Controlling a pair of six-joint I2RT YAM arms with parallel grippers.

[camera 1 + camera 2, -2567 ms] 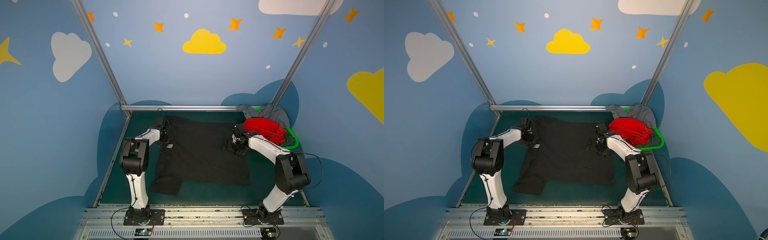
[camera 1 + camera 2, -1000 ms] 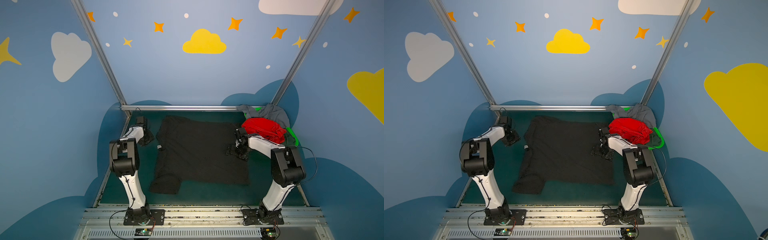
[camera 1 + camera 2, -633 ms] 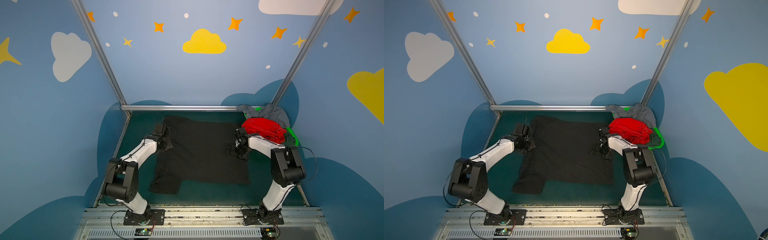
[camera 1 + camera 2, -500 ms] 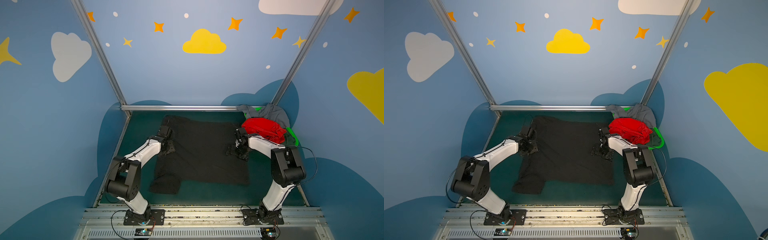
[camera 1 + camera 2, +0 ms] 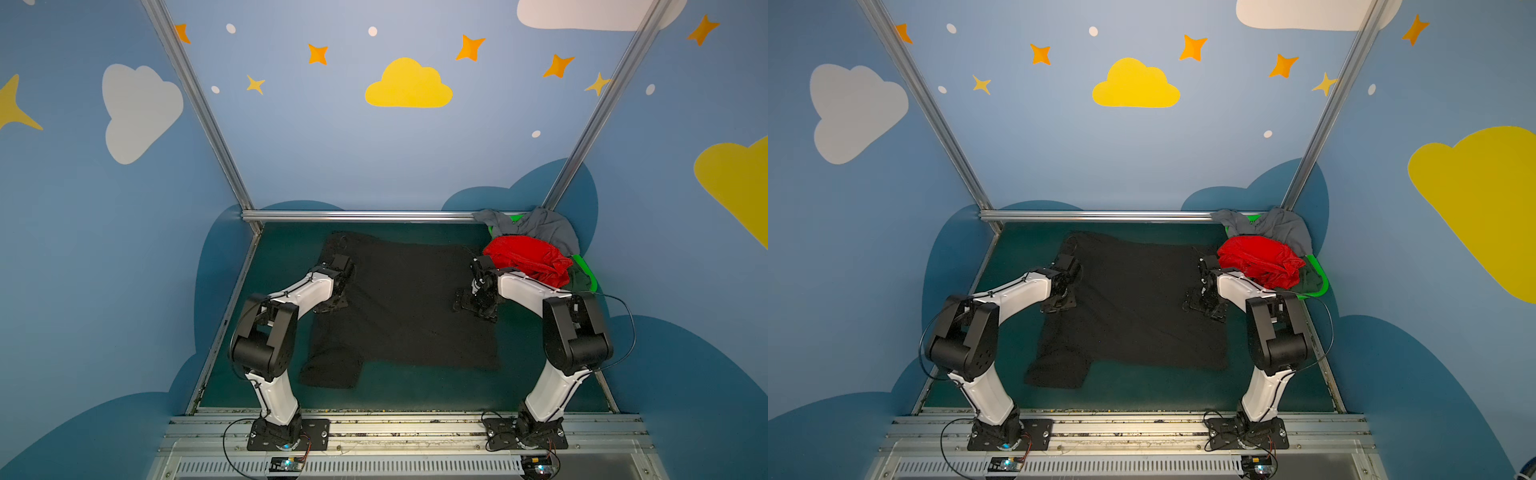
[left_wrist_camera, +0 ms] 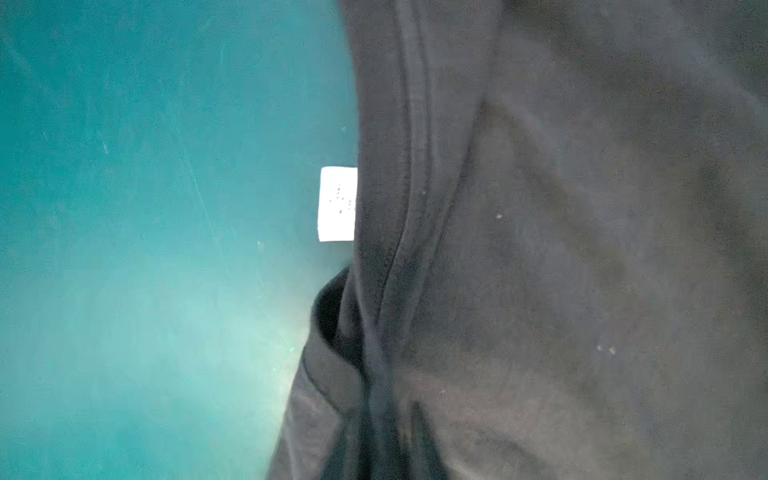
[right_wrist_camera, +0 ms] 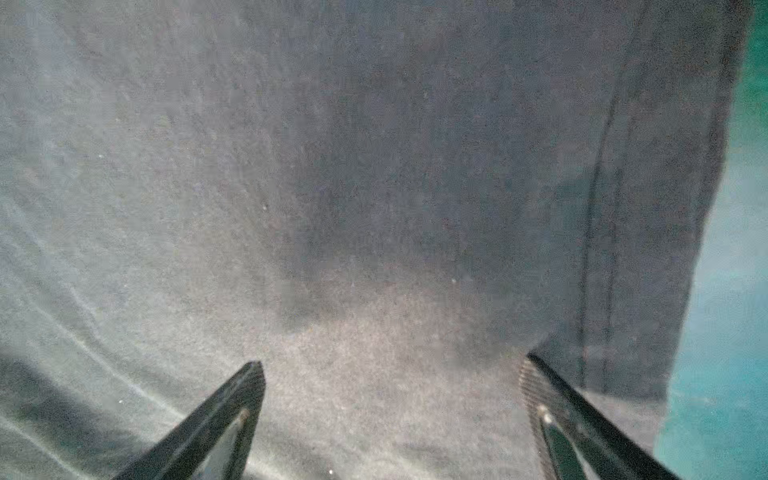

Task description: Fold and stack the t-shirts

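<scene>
Little is done: the black shirt [image 5: 407, 307] lies spread, unfolded, mid-frame, red shirt [image 5: 525, 257] and grey shirt [image 5: 544, 226] heaped in the basket [image 5: 588, 272] upper right, nothing stacked; right gripper [image 7: 392, 361] gapes over its hem, left gripper [image 5: 332, 304] at its collar unreadable.

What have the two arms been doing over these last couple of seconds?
The left gripper swung out leftward off the black t-shirt, then came back to its left edge; whether it grips, I cannot tell. The right gripper stayed open at the shirt's right edge. The red t-shirt and the basket stayed put.
</scene>
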